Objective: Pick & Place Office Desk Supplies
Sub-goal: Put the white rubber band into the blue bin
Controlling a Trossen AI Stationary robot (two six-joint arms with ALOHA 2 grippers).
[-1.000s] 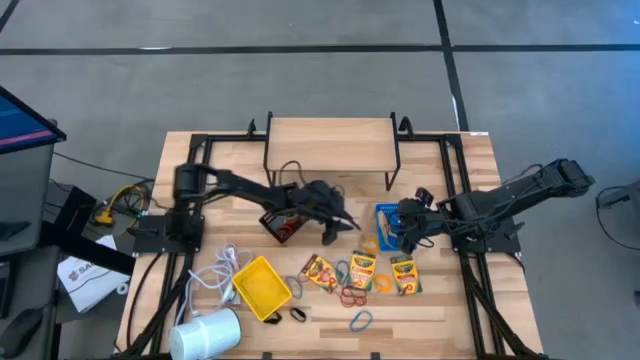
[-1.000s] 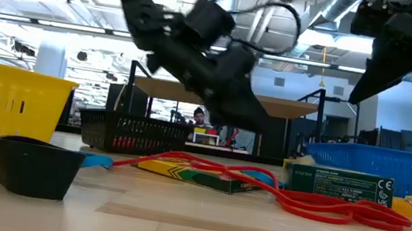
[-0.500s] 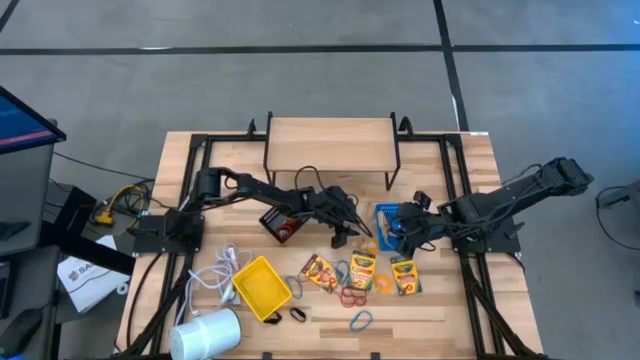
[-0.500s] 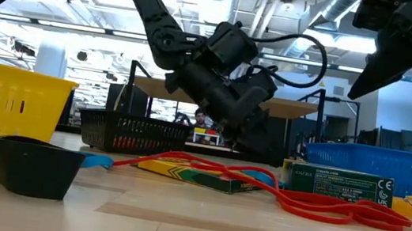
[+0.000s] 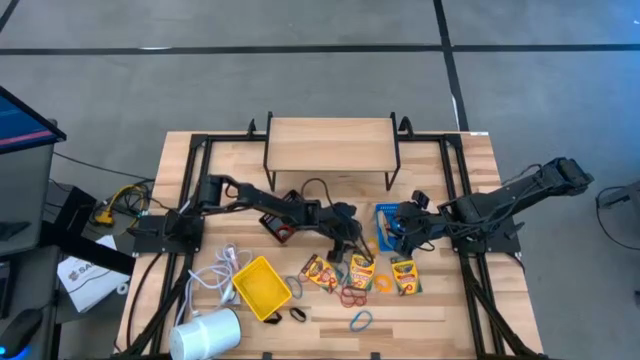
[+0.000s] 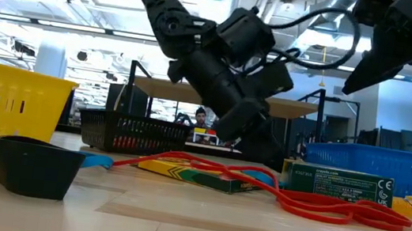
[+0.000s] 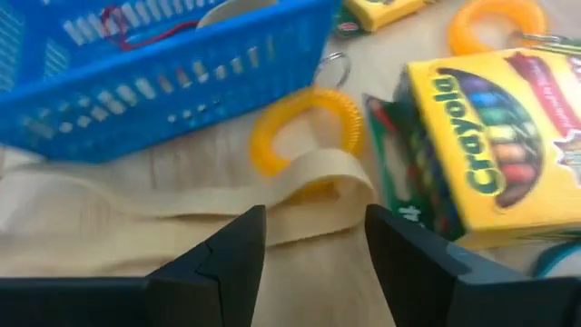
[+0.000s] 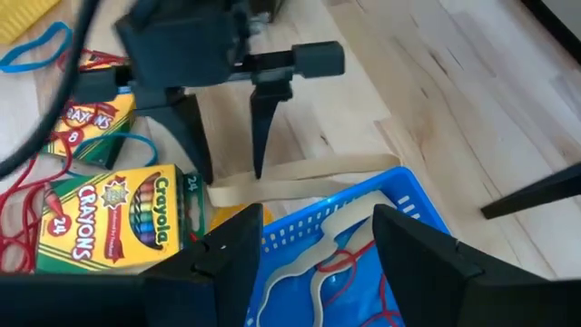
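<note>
Moved since the earlier frame: the left gripper (image 5: 352,247) has come down and a little toward the front near the desk's middle and now hangs low over a tan band (image 7: 300,186), fingers (image 7: 227,259) spread, one to each side of it, nothing pinched. Right gripper (image 5: 400,228): unchanged, poised over the blue bin (image 5: 386,213) right of centre, fingers (image 8: 410,245) parted and empty. Blue bin contents: a pale band and a red band (image 8: 349,259). Tan band: flat on the wood, running along the blue bin's wall. Yellow ring (image 7: 307,123): partly under the tan band, just beside the blue bin. Crayon boxes: one (image 5: 361,270) just beside the left gripper, one (image 5: 404,275) nearer the right edge, one (image 5: 319,272) toward the front, all flat in the front half. Loose bands: red (image 5: 352,296) and blue (image 5: 360,321), near the front edge. Yellow bin (image 5: 262,288): front left, tilted askew to the edges. Clip (image 5: 298,315): small, dark, beside the yellow bin. Surface: pale wooden planks (image 5: 430,315) with a black frame along the sides and a raised wooden shelf (image 5: 330,145) at the back edge. Room: grey tiled floor (image 5: 300,80); exposed ducts (image 6: 339,9) overhead in the low view.
</note>
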